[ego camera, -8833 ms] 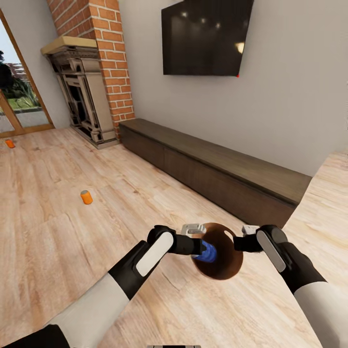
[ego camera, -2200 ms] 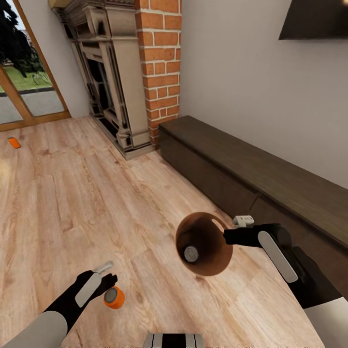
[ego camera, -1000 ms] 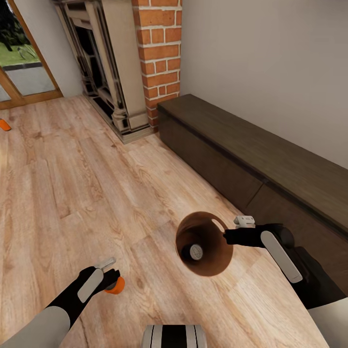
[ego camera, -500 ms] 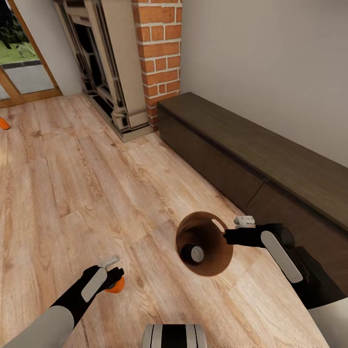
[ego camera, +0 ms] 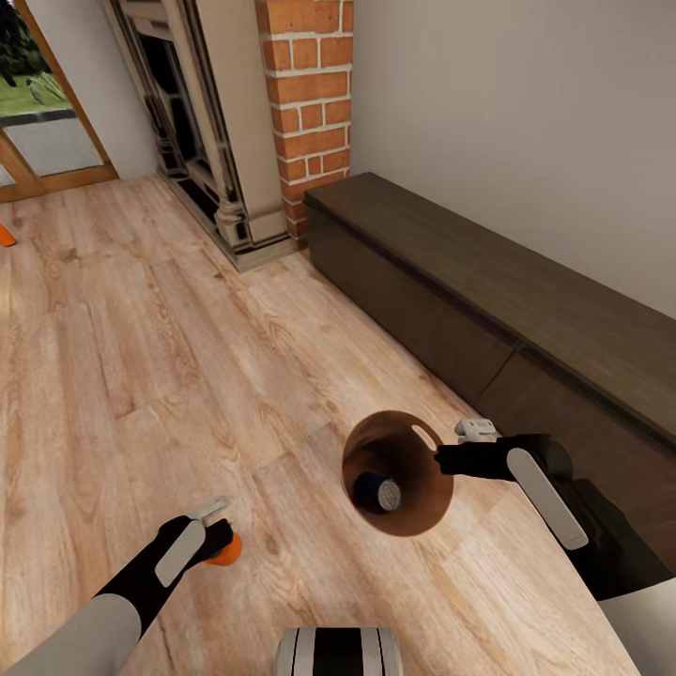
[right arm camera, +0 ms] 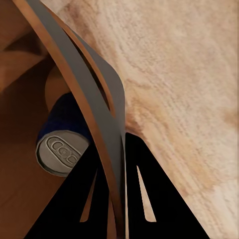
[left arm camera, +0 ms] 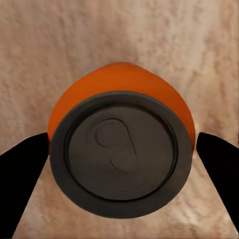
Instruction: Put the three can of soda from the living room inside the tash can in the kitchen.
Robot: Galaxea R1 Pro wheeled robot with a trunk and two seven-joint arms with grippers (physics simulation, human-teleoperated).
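Far left, orange can (ego camera: 5,235) untouched on floor; near left, left gripper (ego camera: 218,535) fingers astride second orange can (left arm camera: 121,149), clench not yet evident; right gripper (ego camera: 449,460) pinches tash can (ego camera: 413,521) rim, blue can (ego camera: 378,491) inside; kitchen trip remains

Pale wood-plank floor (ego camera: 188,310) meets a plain grey wall (ego camera: 526,122). A long dark low cabinet (ego camera: 498,310) abuts the red brick chimney (ego camera: 305,103) and stone fireplace (ego camera: 211,122); wood-framed glass doors (ego camera: 47,113) show daylight.
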